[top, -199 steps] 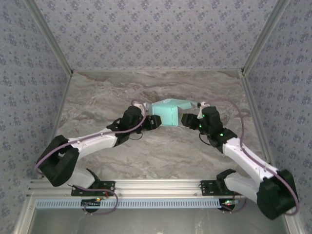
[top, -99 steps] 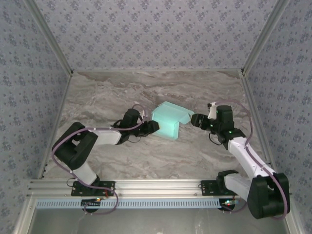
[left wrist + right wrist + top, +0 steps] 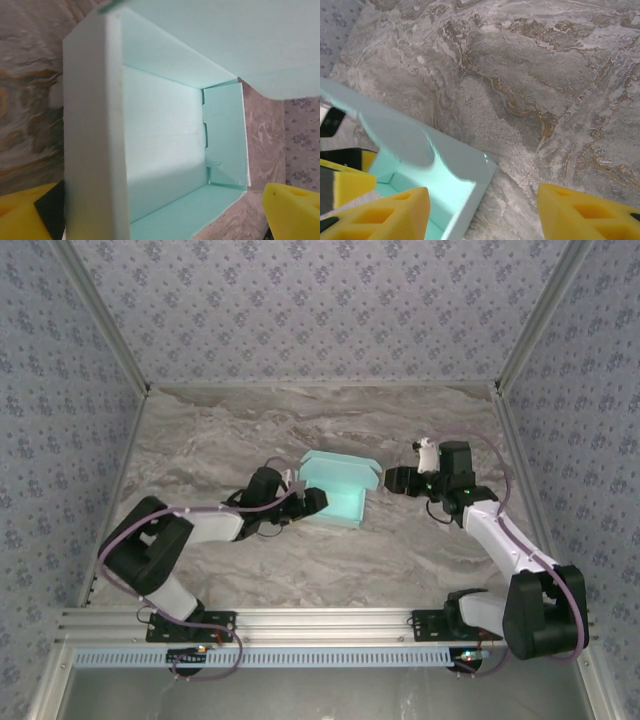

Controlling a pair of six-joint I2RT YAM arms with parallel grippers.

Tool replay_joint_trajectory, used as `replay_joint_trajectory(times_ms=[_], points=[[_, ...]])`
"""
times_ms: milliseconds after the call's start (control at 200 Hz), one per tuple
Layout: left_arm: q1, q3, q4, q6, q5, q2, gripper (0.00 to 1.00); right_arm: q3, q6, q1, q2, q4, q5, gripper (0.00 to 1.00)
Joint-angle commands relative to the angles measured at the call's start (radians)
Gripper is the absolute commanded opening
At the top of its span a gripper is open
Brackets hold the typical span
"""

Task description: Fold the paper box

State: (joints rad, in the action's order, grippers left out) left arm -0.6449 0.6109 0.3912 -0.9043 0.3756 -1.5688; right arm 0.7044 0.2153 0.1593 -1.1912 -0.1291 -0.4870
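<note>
Top external view: paper box [image 3: 340,490] sits mid worktop [image 3: 200,430], walls up, lid raised; left end effector [image 3: 312,502] straddles its left end, jaws apart; right end effector [image 3: 392,480] gapes beside it. Brace a wall, then press the lid squarely.

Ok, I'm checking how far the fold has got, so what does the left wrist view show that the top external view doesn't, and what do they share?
Left wrist: the inside of the paper box up close, its floor, standing walls, a notched tab at the far end wall, a flap overhead. Top external: the layout, with the box lying on the table between both arms and the right gripper just off its right end. Both: the aqua box, open, and the left gripper open at it.
</note>
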Motion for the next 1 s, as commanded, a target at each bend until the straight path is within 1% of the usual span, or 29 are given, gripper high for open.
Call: replay_joint_trajectory(times_ms=[0,95,185,280,340,400,490,605,770,924,999], points=[[0.003,-0.025,-0.136,0.089,-0.107,0.129,0.99,0.031,-0.097,0.015,0.021,-0.052,-0.018,0.61],[0.004,-0.040,-0.232,0.144,-0.183,0.244,0.99,0.027,-0.148,0.035,0.025,-0.048,-0.052,0.63],[0.005,-0.012,-0.352,0.213,-0.254,0.347,0.99,0.030,-0.203,0.064,0.016,-0.044,-0.087,0.64],[0.008,0.039,-0.461,0.292,-0.349,0.422,0.99,0.048,-0.231,0.103,-0.004,-0.040,-0.043,0.66],[0.015,0.065,-0.477,0.346,-0.385,0.437,0.99,0.065,-0.225,0.105,-0.031,-0.030,-0.027,0.67],[0.021,0.094,-0.474,0.408,-0.399,0.419,0.95,0.095,-0.216,0.105,-0.066,-0.033,-0.020,0.67],[0.022,0.142,-0.461,0.494,-0.415,0.349,0.85,0.135,-0.198,0.109,-0.132,-0.032,-0.051,0.66],[0.021,0.162,-0.382,0.560,-0.355,0.287,0.75,0.171,-0.175,0.131,-0.193,-0.023,-0.071,0.65],[0.021,0.201,-0.344,0.600,-0.348,0.222,0.72,0.202,-0.180,0.155,-0.239,-0.022,-0.032,0.64],[0.022,0.236,-0.327,0.632,-0.368,0.162,0.65,0.225,-0.182,0.159,-0.272,-0.027,-0.002,0.62],[0.021,0.253,-0.319,0.636,-0.369,0.143,0.61,0.230,-0.165,0.160,-0.281,-0.022,0.002,0.59]])
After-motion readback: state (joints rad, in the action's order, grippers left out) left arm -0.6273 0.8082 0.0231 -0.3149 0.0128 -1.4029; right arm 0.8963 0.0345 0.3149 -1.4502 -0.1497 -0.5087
